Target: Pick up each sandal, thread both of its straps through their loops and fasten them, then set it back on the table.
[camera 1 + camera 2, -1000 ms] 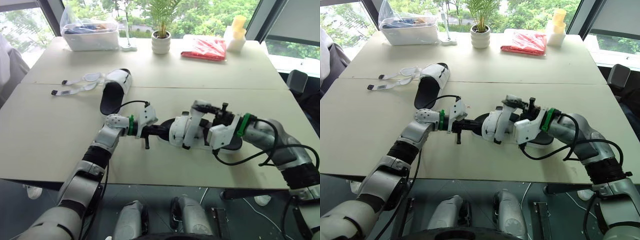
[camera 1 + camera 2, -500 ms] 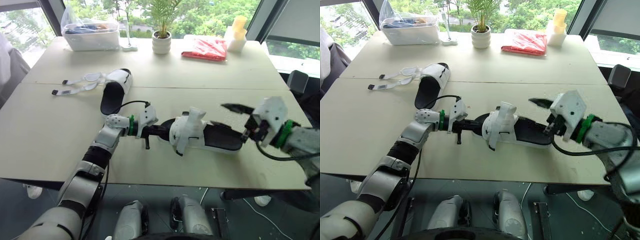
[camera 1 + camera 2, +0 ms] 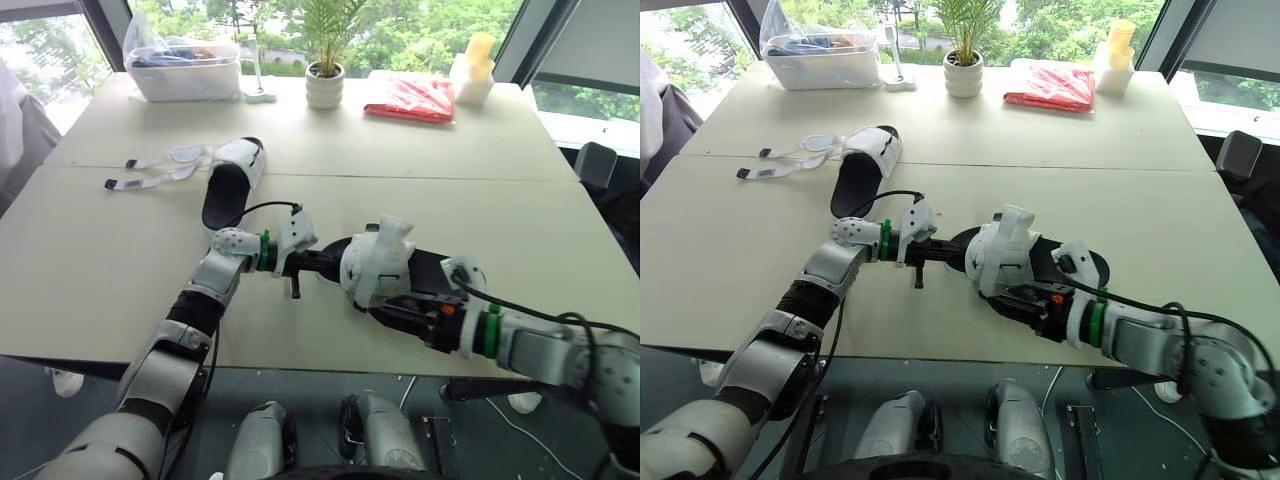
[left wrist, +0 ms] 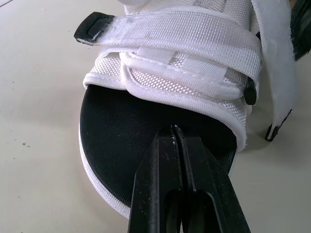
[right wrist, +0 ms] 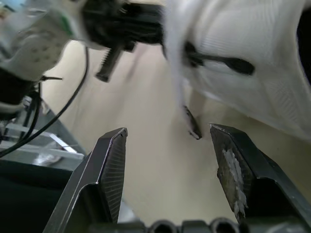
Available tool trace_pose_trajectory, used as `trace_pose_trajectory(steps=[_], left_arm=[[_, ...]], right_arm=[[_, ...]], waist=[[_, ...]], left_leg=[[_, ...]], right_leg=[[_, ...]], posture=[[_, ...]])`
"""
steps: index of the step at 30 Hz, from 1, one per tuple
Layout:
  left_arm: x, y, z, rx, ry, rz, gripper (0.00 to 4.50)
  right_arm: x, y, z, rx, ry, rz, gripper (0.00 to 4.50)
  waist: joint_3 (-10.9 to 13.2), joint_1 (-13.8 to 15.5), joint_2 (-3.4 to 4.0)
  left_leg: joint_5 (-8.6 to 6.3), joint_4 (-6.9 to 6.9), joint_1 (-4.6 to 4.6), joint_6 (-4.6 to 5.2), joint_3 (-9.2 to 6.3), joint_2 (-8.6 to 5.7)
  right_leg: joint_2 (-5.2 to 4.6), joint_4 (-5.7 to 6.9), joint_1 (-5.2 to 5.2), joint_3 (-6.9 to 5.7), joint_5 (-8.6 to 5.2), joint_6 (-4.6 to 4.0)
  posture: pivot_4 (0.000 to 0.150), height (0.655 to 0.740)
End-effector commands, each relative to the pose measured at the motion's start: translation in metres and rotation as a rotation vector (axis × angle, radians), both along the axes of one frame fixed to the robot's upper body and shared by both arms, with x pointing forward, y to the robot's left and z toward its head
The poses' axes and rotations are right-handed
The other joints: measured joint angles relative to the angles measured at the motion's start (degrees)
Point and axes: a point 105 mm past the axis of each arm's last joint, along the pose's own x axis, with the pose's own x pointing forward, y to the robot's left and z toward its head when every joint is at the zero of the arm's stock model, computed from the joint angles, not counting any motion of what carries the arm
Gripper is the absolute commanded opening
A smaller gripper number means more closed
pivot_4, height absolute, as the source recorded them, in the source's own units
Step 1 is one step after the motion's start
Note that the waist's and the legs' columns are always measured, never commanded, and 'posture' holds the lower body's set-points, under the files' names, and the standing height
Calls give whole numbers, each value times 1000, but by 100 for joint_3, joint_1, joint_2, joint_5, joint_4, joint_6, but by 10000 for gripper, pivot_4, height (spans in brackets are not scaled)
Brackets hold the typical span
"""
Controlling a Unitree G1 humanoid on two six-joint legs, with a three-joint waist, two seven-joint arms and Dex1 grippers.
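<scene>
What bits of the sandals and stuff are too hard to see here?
- Near sandal, underside: hidden against the table, eye views.
- Its dangling strap tip: blurred in the right wrist view, so fastening is unclear.
- Its heel: partly covered by the right arm, eye views.
- Far sandal, loops: too small in the eye views.
- Bin, contents: veiled by plastic, far off.

No text, label, brand or number can be read: none on the near sandal (image 3: pixel 385 262), the far sandal (image 3: pixel 232 178), the red packet (image 3: pixel 408 98) or the bin (image 3: pixel 185 80).
</scene>
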Motion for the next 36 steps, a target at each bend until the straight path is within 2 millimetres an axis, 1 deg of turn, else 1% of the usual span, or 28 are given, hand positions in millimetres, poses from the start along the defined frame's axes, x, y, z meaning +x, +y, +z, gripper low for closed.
trace_pose_trajectory(steps=[1,5,9,12,16,18,21,24,26,29,32,34,36], left_arm=[[-2,5,-8,40,16,6,0],[-1,8,-8,42,15,14,0],[-2,9,-8,45,15,17,0],[-1,9,-8,44,15,19,0],[0,7,-6,40,13,22,0],[1,6,-6,39,12,22,0],[1,6,-5,39,11,21,0],[1,5,-6,40,10,18,0],[2,5,-6,41,9,17,0],[2,5,-6,43,6,17,0],[2,4,-7,42,3,17,0],[2,4,-7,40,2,19,0],[2,5,-7,38,2,23,0]], right_arm=[[12,7,3,44,18,-39,28793],[15,18,11,116,30,-39,28793],[20,21,16,122,10,-45,28793],[23,19,16,108,2,-54,21067],[20,17,12,32,-27,-29,1064],[16,19,9,1,-45,-1,466],[7,22,16,3,-74,63,466],[-4,21,32,-17,-130,179,466],[-5,18,47,-34,-171,244,466],[6,10,70,-64,-213,299,466],[27,2,87,-94,-225,316,466],[40,-3,94,-97,-211,311,466],[50,-7,96,-84,-175,298,466]], waist=[[0,-7,0],[0,-19,0],[0,-26,0],[0,-27,0],[0,-22,0],[0,-18,0],[0,-17,1],[0,-16,0],[1,-20,1],[1,-22,2],[1,-13,1],[1,-12,1],[1,-12,1]], left_leg=[[0,0,0,0,1,0],[0,0,0,0,2,1],[0,0,1,0,2,1],[0,0,0,0,2,1],[0,0,1,0,3,2],[0,0,0,1,3,1],[0,0,0,1,3,1],[-1,0,-1,2,3,1],[-2,0,-1,4,2,1],[-3,1,0,6,2,1],[-4,0,0,7,2,1],[-5,0,-4,8,2,0],[-5,1,-5,8,3,0]], right_leg=[[0,0,0,0,0,0],[1,1,0,0,0,1],[1,1,0,0,0,1],[1,1,0,1,0,1],[2,1,0,1,0,1],[2,1,0,1,0,1],[2,1,0,1,0,2],[1,0,0,1,0,2],[1,-1,0,1,0,2],[1,0,-1,1,0,2],[0,-1,-2,0,0,1],[0,-2,-4,0,0,1],[0,-2,-5,0,1,1]], posture=[[1500,7288],[1500,7288],[1500,7288],[1500,7288],[1500,7288],[1500,7288],[1500,7288],[1500,7288],[1500,7288],[1500,7288],[1500,7288],[1500,7288],[1500,7288]])
